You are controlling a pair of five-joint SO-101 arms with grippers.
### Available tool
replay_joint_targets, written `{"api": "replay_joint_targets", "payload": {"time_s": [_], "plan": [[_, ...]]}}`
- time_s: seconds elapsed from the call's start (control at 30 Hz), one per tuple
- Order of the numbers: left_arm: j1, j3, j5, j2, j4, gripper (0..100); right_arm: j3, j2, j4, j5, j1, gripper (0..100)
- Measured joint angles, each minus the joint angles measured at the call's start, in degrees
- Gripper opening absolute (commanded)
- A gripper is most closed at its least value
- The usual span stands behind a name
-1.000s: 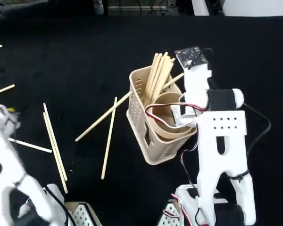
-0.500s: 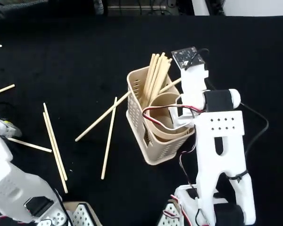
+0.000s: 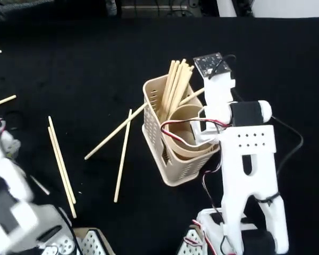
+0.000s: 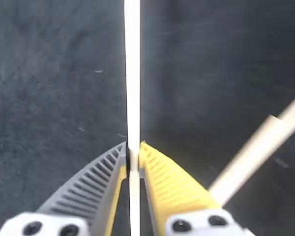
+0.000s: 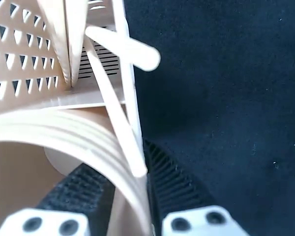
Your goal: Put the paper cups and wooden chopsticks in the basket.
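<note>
1. The left tool is pressed together on a wooden chopstick, pinching it between its grey and yellow fingers; the stick runs straight out past the tips over the black surface
2. A second chopstick lies slantwise near that tool, on the yellow finger's side
3. In the high view the left arm sits at the near left corner of the surface, well apart from the basket
4. The basket, beige and perforated, stands near the middle of the surface, just beside the right arm
5. The paper cups are nested together inside the basket, on the side nearer the right arm
6. A bundle of chopsticks stands on end in the far part of the basket, its tips well above the rim
7. The right tool pinches the stacked rims of the paper cups, one of its black fingers outside the rims and the other inside
8. A leaning chopstick crosses the cup rims and ends between those fingers
9. Left of the basket, a long chopstick slants across the surface with its far end at the basket wall, and another chopstick lies against it
10. Farther left a close pair of chopsticks lies side by side, and two separate chopsticks lie at the left edge
</note>
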Motion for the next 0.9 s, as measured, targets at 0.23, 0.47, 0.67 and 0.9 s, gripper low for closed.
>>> {"api": "replay_joint_targets", "payload": {"time_s": [0.23,0.47,0.67,0.9], "plan": [[15.8,11.1,0.0,-43.9,-2.3,3,0.0,0.0,0.0,0.0,0.0,1.1],[39.5,21.8,0.0,-77.8,-29.3,3,0.0,0.0,0.0,0.0,0.0,1.1],[62.0,30.4,-0.1,-76.0,-50.8,3,0.0,0.0,0.0,-1.0,0.0,1.1],[68.9,27.2,-0.1,-58.8,-61.5,3,0.0,0.0,0.0,-2.5,-0.7,1.1]]}}
